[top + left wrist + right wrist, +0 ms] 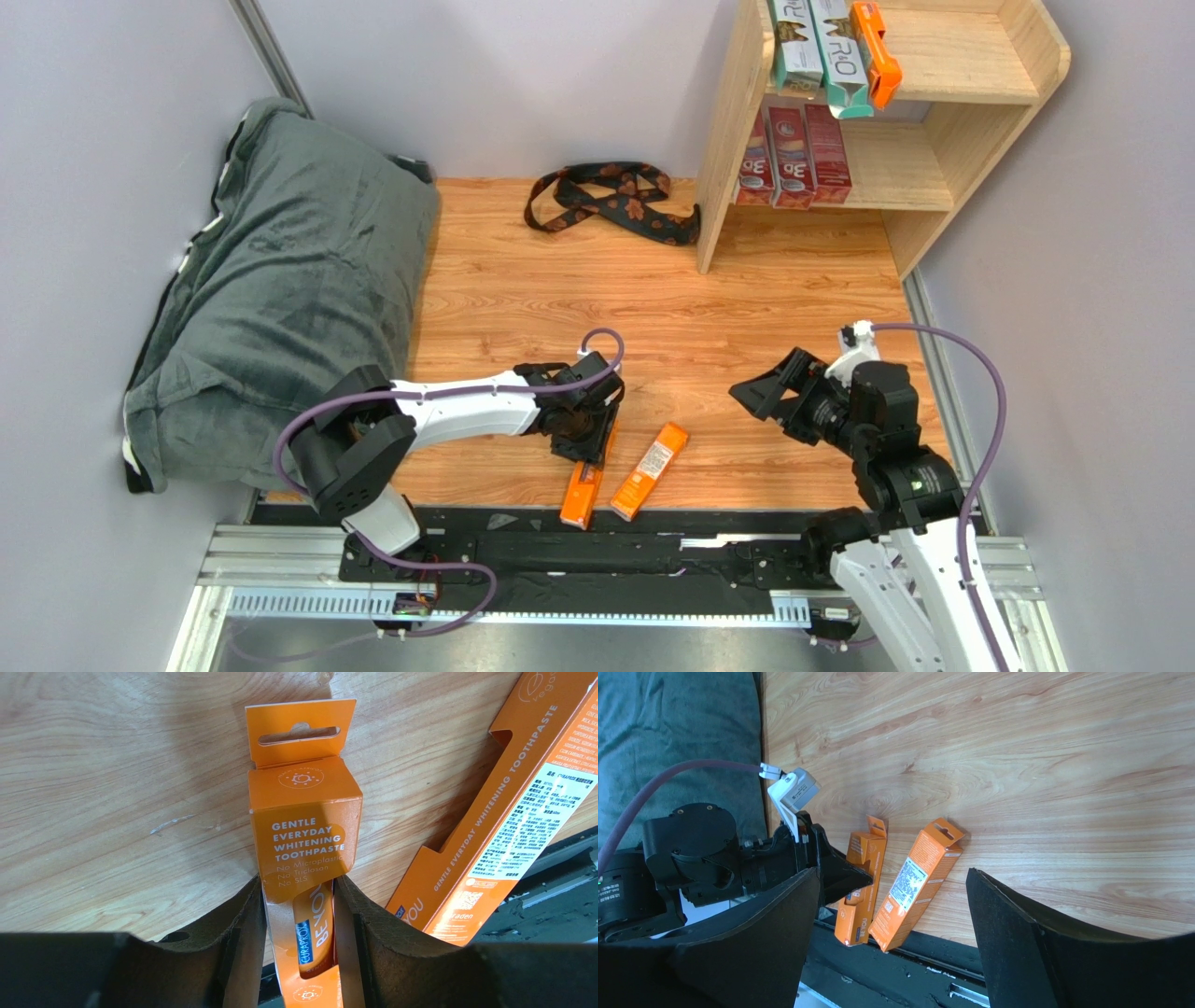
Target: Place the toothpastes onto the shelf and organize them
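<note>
My left gripper (589,431) (298,880) is shut on an orange toothpaste box (581,493) (305,819) near the table's front edge, one finger on each long side. A second orange box (650,471) (505,812) lies just to its right, apart from it. My right gripper (765,392) (892,875) is open and empty, to the right of both boxes and facing them (861,882) (917,882). The wooden shelf (982,56) stands at the far right. Its top holds a silver-white box (795,42), a teal box (839,63) and an orange box (877,53). Three dark red boxes (793,157) stand on the lower tier.
A grey cushion (281,280) fills the left side. A black-and-brown strap (610,196) lies at the back, left of the shelf. The black base rail (631,553) runs along the near edge, and both orange boxes overhang it. Grey walls close in both sides.
</note>
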Available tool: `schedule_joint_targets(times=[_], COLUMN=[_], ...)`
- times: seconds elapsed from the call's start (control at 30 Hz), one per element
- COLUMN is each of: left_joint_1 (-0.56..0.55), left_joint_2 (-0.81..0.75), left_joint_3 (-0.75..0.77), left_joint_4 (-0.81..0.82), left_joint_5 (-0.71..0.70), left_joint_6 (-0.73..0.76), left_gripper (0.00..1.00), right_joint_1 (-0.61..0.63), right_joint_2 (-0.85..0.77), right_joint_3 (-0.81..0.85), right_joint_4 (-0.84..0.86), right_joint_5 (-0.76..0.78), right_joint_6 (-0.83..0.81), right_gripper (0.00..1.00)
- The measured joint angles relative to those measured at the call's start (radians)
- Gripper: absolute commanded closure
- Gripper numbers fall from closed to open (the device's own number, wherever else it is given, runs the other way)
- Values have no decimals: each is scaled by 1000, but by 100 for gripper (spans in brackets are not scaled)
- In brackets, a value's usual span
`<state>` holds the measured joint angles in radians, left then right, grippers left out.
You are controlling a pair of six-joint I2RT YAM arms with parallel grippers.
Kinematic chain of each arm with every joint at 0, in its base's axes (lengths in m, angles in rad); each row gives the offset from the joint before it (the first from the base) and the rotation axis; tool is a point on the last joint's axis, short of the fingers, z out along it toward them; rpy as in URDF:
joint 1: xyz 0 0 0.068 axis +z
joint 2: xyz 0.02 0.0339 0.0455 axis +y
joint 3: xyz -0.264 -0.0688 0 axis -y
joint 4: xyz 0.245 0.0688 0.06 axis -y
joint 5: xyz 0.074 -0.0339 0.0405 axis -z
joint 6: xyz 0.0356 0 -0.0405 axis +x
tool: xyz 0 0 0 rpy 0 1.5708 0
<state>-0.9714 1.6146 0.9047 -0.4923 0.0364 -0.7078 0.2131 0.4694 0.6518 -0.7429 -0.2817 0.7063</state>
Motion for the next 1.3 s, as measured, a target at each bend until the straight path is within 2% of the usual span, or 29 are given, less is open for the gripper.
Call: schedule_joint_targets(times=[0.13, 0.37, 0.57, 0.77, 0.9, 1.03, 1.23, 1.3], left_joint_1=[-2, 62, 289, 466, 512, 529, 536, 537], left_joint_2=[-30, -180, -394, -537, -547, -547, -548, -551], left_joint_3=[0, 8, -3, -43, -43, -43, -43, -44], left_joint_4=[-32, -72, -11, 87, 126, 144, 150, 153], left_joint_5=[-47, -56, 85, 245, 332, 387, 426, 431], left_joint_6=[7, 22, 10, -69, -108, -132, -149, -155], left_gripper=[56, 56, 57, 57, 57, 57, 57, 57], right_joint_1=[114, 425, 728, 921, 985, 998, 998, 998], right_joint_2=[55, 200, 413, 613, 695, 767, 789, 789], right_joint_3=[0, 0, 68, 192, 242, 300, 312, 312], right_joint_4=[39, 163, 275, 414, 500, 536, 544, 544], right_joint_5=[56, 224, 415, 539, 568, 571, 592, 598], right_joint_6=[23, 79, 97, 97, 86, 82, 86, 87], right_gripper=[19, 19, 18, 19, 20, 23, 38, 40])
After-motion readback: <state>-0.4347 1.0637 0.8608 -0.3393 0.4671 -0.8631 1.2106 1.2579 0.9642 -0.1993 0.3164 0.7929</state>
